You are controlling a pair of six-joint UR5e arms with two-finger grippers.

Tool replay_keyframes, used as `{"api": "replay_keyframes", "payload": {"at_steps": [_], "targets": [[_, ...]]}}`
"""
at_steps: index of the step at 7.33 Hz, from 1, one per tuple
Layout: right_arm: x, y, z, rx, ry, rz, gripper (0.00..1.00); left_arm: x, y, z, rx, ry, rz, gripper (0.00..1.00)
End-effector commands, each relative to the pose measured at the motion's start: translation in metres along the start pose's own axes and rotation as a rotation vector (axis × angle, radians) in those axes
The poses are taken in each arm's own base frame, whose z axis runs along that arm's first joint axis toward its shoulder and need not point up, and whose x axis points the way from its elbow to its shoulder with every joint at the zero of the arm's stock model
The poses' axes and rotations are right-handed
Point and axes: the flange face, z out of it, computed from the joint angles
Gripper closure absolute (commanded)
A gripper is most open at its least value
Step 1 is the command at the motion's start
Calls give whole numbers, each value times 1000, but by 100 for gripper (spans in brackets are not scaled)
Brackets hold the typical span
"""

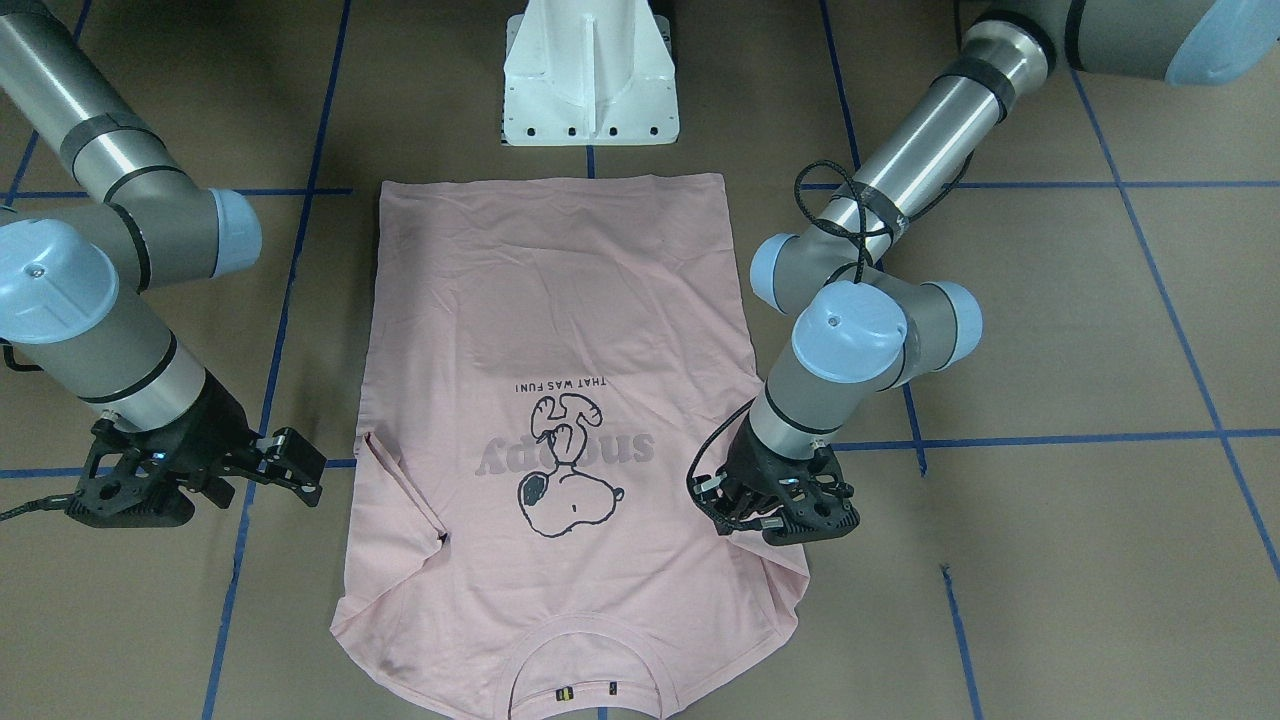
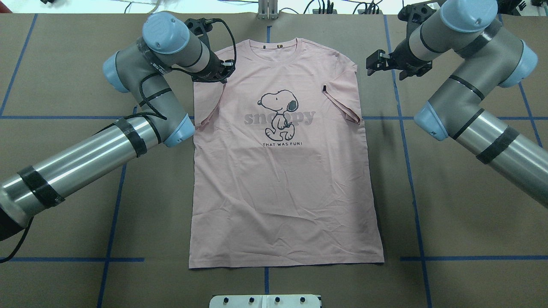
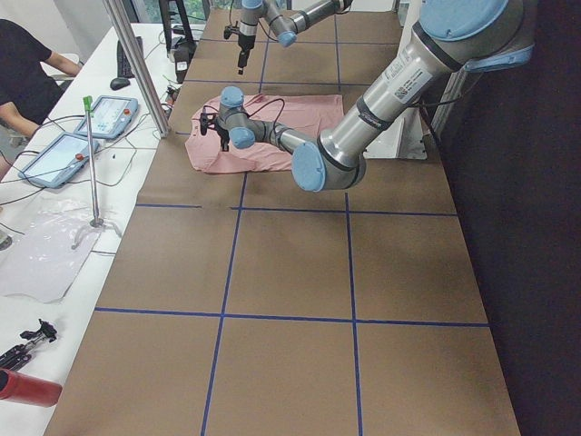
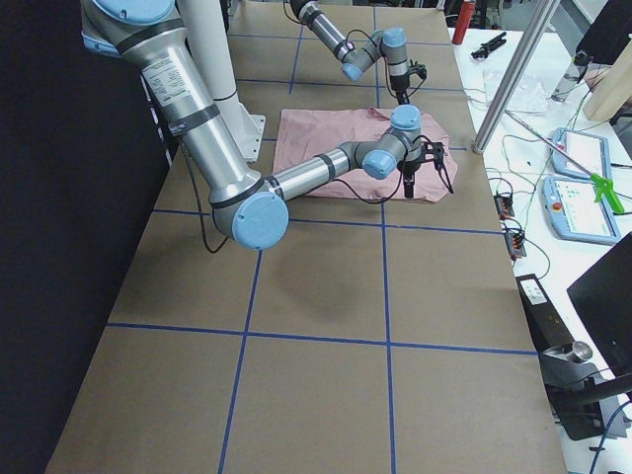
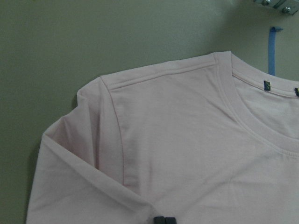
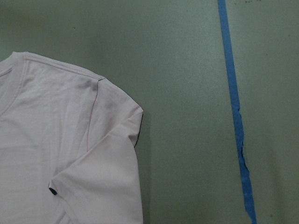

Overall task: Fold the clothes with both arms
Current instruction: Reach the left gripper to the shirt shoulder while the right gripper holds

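The pale pink T-shirt (image 2: pixel 282 179) lies flat and front up on the brown table, collar at the far edge. Both short sleeves are folded in over the body. My left gripper (image 2: pixel 223 72) points down at the shirt's left shoulder. In the left wrist view its fingertips (image 5: pixel 163 220) are pressed together where the folded sleeve's crease ends on the shirt (image 5: pixel 187 140). My right gripper (image 2: pixel 371 64) hangs open over bare table, just off the other shoulder and clear of the cloth. The front-facing view shows it (image 1: pixel 300 465) beside the shirt (image 1: pixel 570 300). The right wrist view shows only part of the shirt (image 6: pixel 84 154) and the table.
The robot's white pedestal base (image 2: pixel 265 300) stands at the near edge, behind the shirt's hem. Blue tape lines (image 2: pixel 406 141) cross the table. Beyond the far edge are a metal post (image 3: pixel 136 64), control tablets (image 3: pixel 109 113) and a seated person (image 3: pixel 27 73).
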Motion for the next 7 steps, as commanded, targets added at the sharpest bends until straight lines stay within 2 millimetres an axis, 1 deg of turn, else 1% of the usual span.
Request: {"api": "replay_keyframes", "payload": {"at_steps": [1,2,3,4,5,6,7], "targets": [[1,0,1,-2,0,-2,0,7,-1,4,6,18,-4,100],[0,1,2,-4,2,-3,0,8,3,12,21,3,-2,86],[1,3,6,-9,6,0,0,14,6,12,35,5,3,28],[-1,3,5,-8,2,-1,0,25,8,0,39,33,-8,25],[-13,6,-5,0,-22,7,0,43,22,-14,32,75,-31,23],[-38,43,-16,-1,-64,115,0,39,38,-35,20,120,-36,23],[-65,103,-19,9,-91,195,0,10,69,-70,-57,180,-14,23]]}}
